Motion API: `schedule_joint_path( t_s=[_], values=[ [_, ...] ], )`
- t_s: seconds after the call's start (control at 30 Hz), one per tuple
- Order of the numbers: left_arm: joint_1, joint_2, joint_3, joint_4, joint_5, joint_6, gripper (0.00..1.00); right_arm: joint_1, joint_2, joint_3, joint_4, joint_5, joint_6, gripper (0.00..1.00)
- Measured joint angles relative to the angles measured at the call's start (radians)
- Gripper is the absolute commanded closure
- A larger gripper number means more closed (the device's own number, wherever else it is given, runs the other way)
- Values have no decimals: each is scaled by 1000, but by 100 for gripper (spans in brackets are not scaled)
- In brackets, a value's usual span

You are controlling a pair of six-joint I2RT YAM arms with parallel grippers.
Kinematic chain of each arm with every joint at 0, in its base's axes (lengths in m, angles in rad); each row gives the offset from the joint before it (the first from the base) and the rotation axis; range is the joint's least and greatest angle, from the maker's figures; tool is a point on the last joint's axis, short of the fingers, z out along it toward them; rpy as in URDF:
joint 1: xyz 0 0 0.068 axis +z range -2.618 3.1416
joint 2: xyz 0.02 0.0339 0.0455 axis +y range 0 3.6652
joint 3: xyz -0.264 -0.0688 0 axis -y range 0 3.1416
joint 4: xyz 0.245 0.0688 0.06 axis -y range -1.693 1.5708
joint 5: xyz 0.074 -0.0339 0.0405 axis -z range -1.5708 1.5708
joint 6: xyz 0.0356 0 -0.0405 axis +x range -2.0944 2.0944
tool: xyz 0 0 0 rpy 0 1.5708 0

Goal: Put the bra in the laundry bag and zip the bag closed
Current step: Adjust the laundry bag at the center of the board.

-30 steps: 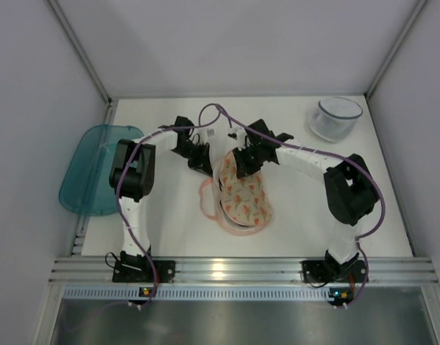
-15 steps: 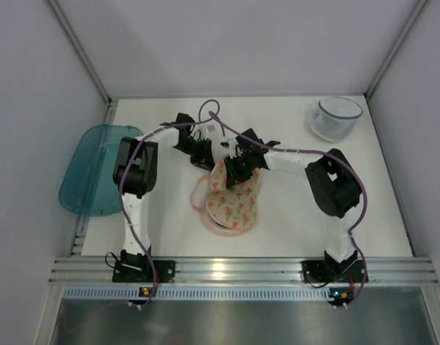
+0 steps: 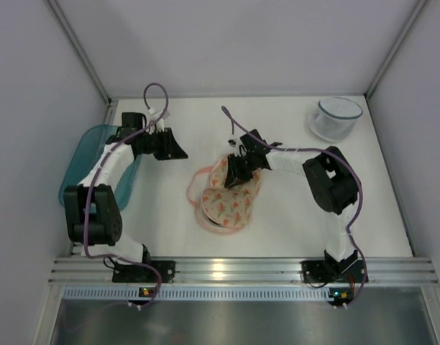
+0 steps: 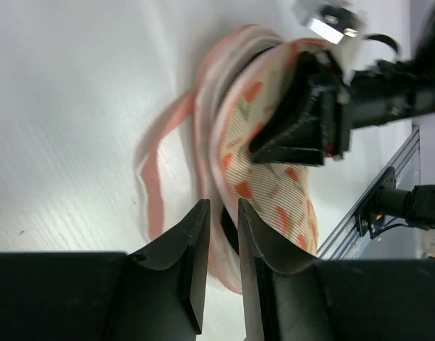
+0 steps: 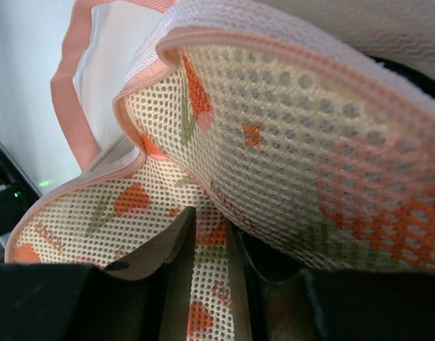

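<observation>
A cream-peach mesh laundry bag (image 3: pixel 227 201), two-lobed, printed with small orange and green triangles and edged in soft pink zip tape, lies mid-way across the white surface (image 3: pixel 299 215), its far lobe tipped up. The right arm (image 3: pixel 295 159) reaches to that raised lobe. Its jaws stand narrow, pinched on the perforated mesh. A dark patch shows under the flap; whether it is the black bra I cannot tell. The left arm (image 3: pixel 105 164) is well apart, by the translucent teal plastic bin (image 3: pixel 80 183), jaws narrowly parted and holding nothing. A round translucent tub (image 3: pixel 335 118) stands far right.
</observation>
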Motion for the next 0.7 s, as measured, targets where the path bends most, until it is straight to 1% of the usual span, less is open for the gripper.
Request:
schedule_joint_path(
  t_s=[0.1,0.13,0.17,0.27,0.37,0.43,0.53,0.57,0.63,0.7],
  values=[
    [-34,-146,-56,19,-16,40,71,-6,2,0,5,20,56,75],
    [-56,-190,-74,20,-38,68,68,-8,4,0,6,28,72,75],
    [-83,-224,-89,23,-71,92,68,-10,7,1,8,32,86,75],
    [-226,-286,-124,24,-148,130,67,-19,19,9,9,26,123,75],
    [-361,-280,-129,47,-168,116,69,-32,29,15,14,13,146,75],
    [-420,-245,-130,78,-175,76,72,-38,29,15,16,11,154,75],
    [-431,-158,-130,129,-182,19,79,-41,29,15,18,11,159,75],
    [-429,-122,-130,141,-179,3,79,-42,29,15,18,12,161,75],
    [-431,-64,-130,153,-183,-3,76,-43,29,15,18,12,164,75],
    [-457,-50,-131,147,-215,33,69,-44,30,16,17,12,163,76]
  ],
)
